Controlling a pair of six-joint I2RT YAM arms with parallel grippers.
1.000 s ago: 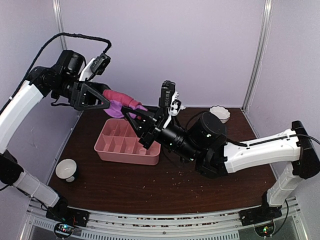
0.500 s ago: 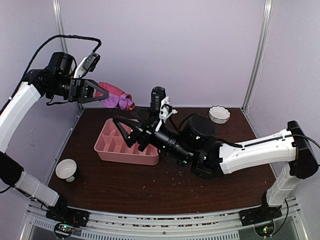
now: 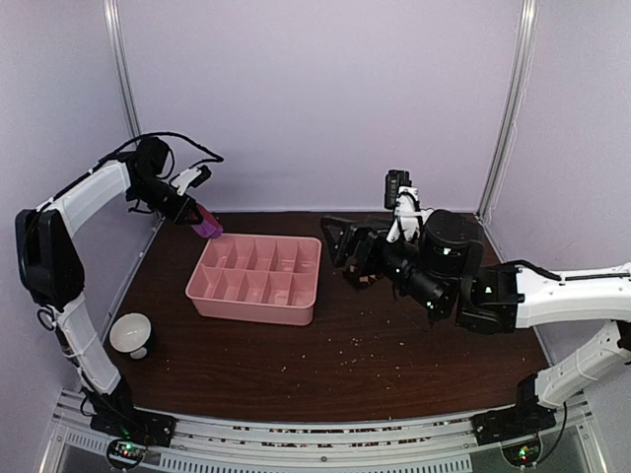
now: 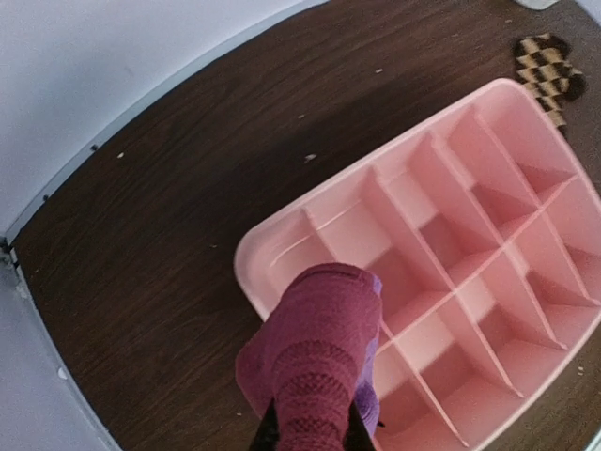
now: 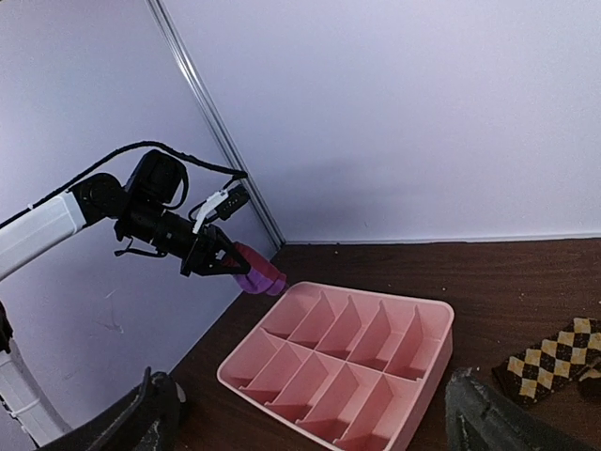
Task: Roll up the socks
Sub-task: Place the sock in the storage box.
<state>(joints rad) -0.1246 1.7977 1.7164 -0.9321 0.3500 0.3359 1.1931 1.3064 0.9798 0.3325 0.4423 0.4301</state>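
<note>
The magenta-pink sock [image 4: 319,362], rolled into a bundle with purple showing at its side, hangs over the back-left corner of the pink tray [image 4: 526,160]. My left gripper [image 4: 308,437] is shut on it. From above, the left gripper [image 3: 194,215] holds the pink sock [image 3: 207,227] just off the pink tray's [image 3: 296,313] back-left corner. The checkered sock [image 5: 554,362] lies flat on the table right of the tray [image 5: 427,362], and also shows in the left wrist view as the checkered sock [image 4: 547,58]. My right gripper [image 3: 342,251] stands open and empty, right of the tray.
A small white bowl [image 3: 130,333] sits near the table's front-left edge. Purple walls close in the back and both sides. Crumbs are scattered over the dark wood table [image 3: 325,370] in front of the tray.
The right gripper let go of the pink sock, opened wide and pulled back to the right. The left gripper shut on the sock and carried it down to the tray's back-left corner.
</note>
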